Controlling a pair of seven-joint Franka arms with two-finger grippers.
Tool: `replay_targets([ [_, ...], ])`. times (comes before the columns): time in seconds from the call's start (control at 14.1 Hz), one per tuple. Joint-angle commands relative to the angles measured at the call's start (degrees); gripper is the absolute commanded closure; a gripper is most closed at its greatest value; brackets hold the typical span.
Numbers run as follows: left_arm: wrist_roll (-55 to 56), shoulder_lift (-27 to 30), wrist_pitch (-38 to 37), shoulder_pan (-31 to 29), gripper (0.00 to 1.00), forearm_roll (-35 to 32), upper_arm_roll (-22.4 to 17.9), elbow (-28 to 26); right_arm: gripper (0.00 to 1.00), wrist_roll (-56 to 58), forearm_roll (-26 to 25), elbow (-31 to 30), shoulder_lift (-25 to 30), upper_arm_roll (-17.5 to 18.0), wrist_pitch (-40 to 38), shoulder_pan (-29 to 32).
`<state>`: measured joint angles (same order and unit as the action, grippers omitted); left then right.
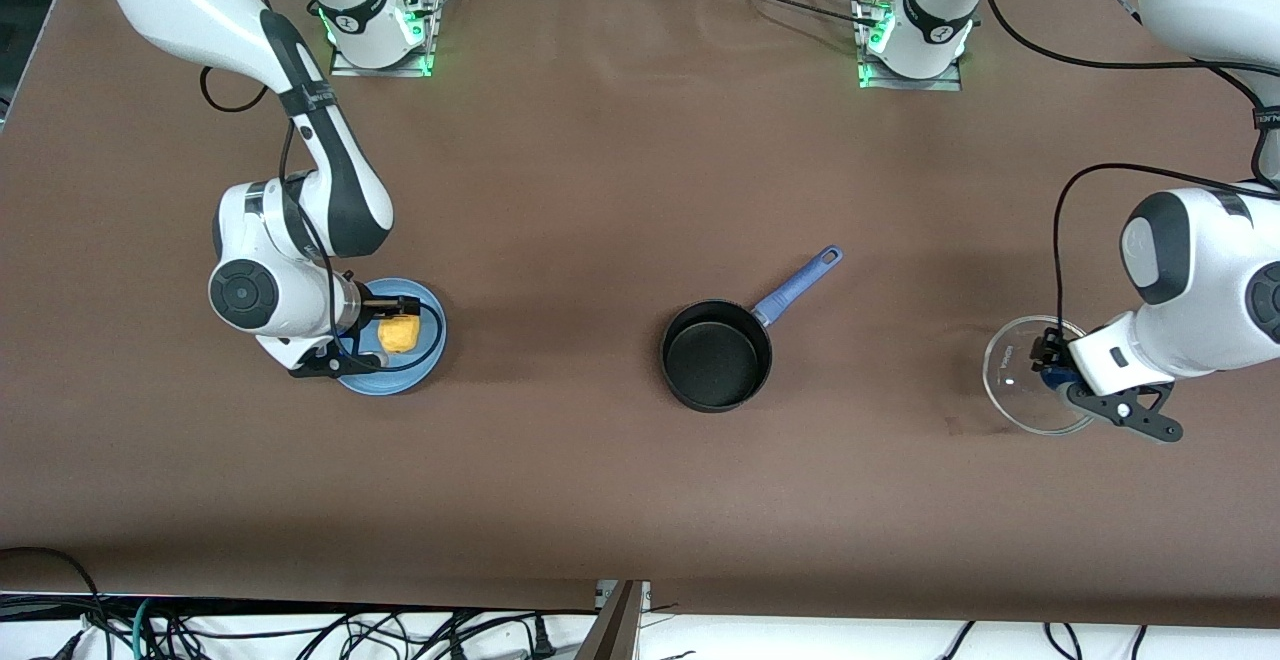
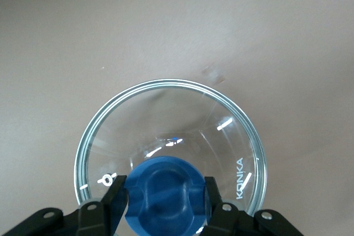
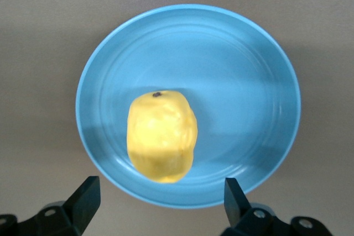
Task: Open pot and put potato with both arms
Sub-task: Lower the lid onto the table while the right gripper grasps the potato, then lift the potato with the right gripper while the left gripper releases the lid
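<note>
The glass lid (image 1: 1030, 376), at three o'clock of the uncovered pot (image 1: 716, 355), is being pinched by its blue knob (image 2: 165, 197) in the left claw (image 2: 165, 205), while the right claw (image 3: 160, 198) is being held spread over the potato (image 1: 398, 333) on the blue plate (image 1: 425, 360) at nine o'clock on the tabletop (image 1: 620, 160).

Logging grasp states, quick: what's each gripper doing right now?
Left gripper: at the glass lid, fingers either side of its blue knob; gripping it.
Right gripper: open, empty, over the potato on the plate.
</note>
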<state>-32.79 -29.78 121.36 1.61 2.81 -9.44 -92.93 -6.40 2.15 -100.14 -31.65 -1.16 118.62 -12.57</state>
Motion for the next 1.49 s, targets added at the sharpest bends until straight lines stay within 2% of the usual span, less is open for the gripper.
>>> replay_targets([
  [0.0, -8.49, 3.15, 8.17, -1.08, 0.63, 4.82, -2.24, -9.8, 0.02, -0.19, 0.93, -0.76, -1.22, 0.1, 3.28, 0.26],
  [0.14, -11.32, 2.97, 10.47, -2.05, 0.63, 7.9, -2.43, -12.18, 0.04, -0.19, 0.93, -0.23, -1.93, 0.1, 4.25, 0.09],
  [0.35, -11.68, 2.8, 15.55, -2.4, 0.63, 8.53, -2.43, -16.39, 0.09, -0.19, 1.01, -0.05, -2.98, 0.1, 5.22, 0.18],
  [0.57, -11.68, 2.45, 18.47, -2.4, 0.64, 8.79, -2.43, -18.78, 0.25, -0.11, 2.32, -0.05, -3.68, 0.1, 5.31, 0.18],
  [0.71, -11.68, 1.48, 18.48, -2.58, 0.62, 10.8, -2.43, -18.96, 0.28, -0.02, 2.33, 0.03, -3.95, 0.1, 5.4, 0.18],
  [0.78, -11.68, 1.22, 18.48, -2.66, 0.58, 11.51, -2.43, -18.87, 0.3, -0.02, 2.42, -0.05, -4.04, 0.1, 5.57, 0.18],
  [0.85, -11.68, 1.04, 18.48, -2.67, 0.46, 12.21, -2.43, -18.78, 0.39, 0.07, 2.42, 0.03, -4.04, 0.1, 5.57, 0.18],
  [0.99, -11.07, 1.13, 17.95, -2.67, 0.16, 12.4, -2.34, -18.08, 0.58, 0.33, 2.42, 1.08, -3.69, 0.1, 4.7, 0.0],
  [1.06, -10.81, 1.39, 17.43, -2.58, 0.0, 12.4, -2.43, -17.64, 0.63, 0.25, 3.46, 2.13, -3.51, 0.54, 2.87, -0.09],
  [1.28, -9.58, 3.06, 11.56, -2.32, 0.0, 12.31, -2.25, -14.05, 0.63, -4.74, 13.82, 10.64, -3.33, 0.98, -9.5, -0.61],
  [1.42, -5.2, 4.2, 3.32, -2.05, 0.0, 11.7, -2.25, -9.75, 0.63, -13.33, 17.35, 15.3, -3.33, 1.07, -15.06, -2.89],
])
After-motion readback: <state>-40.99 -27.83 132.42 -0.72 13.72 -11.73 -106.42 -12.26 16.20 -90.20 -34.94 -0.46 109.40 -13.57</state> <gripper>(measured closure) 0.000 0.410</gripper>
